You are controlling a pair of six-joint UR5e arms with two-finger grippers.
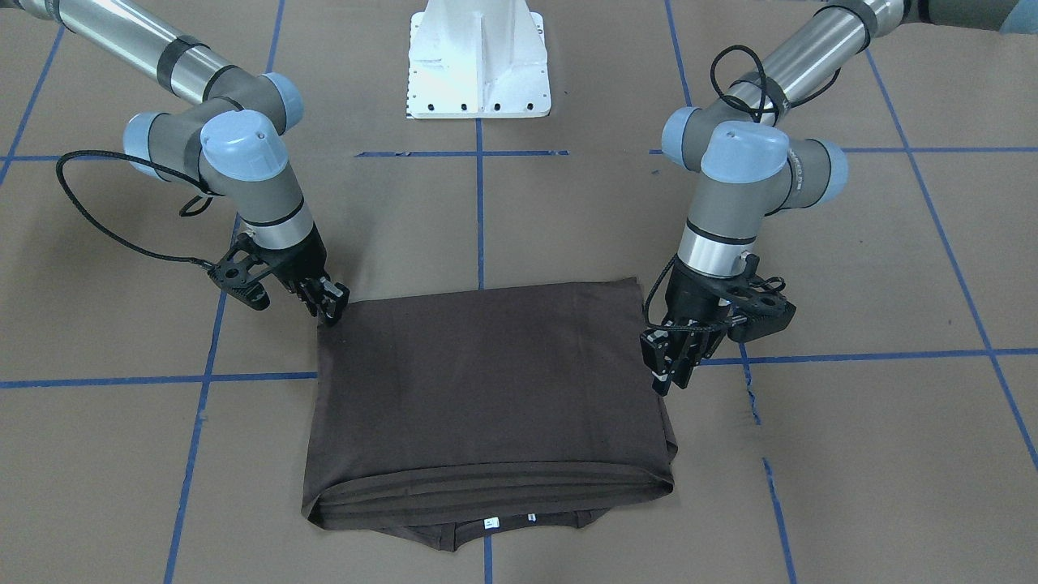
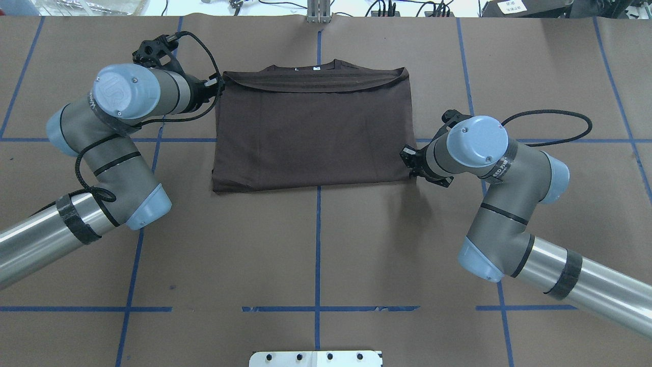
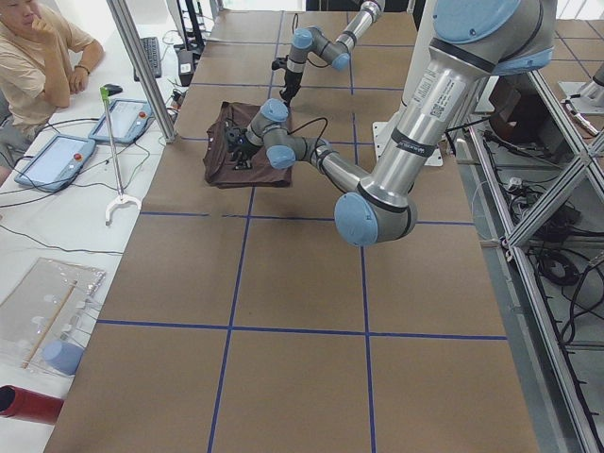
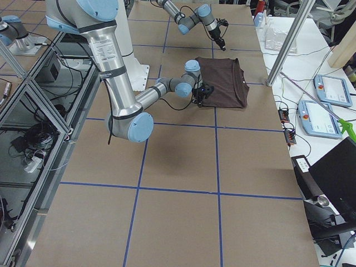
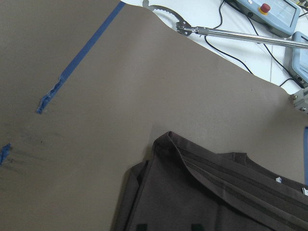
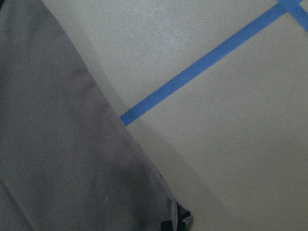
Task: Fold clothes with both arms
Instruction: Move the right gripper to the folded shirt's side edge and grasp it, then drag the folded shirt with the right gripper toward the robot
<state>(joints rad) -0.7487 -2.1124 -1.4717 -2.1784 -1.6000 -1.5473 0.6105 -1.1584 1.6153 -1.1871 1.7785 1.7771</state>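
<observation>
Left hand hovered open and empty over the far left corner of the T-shirt. Right hand, at the near right corner: grip, couldn't tell. A one-layer pinch risked dragging the stack apart.

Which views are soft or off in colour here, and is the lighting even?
Right wrist view: out of focus and washed out, the T-shirt looks grey, not brown. Left wrist view: sharp, the white surface beyond the table very bright. Overhead view: even light, only a soft shadow beside the right arm.
</observation>
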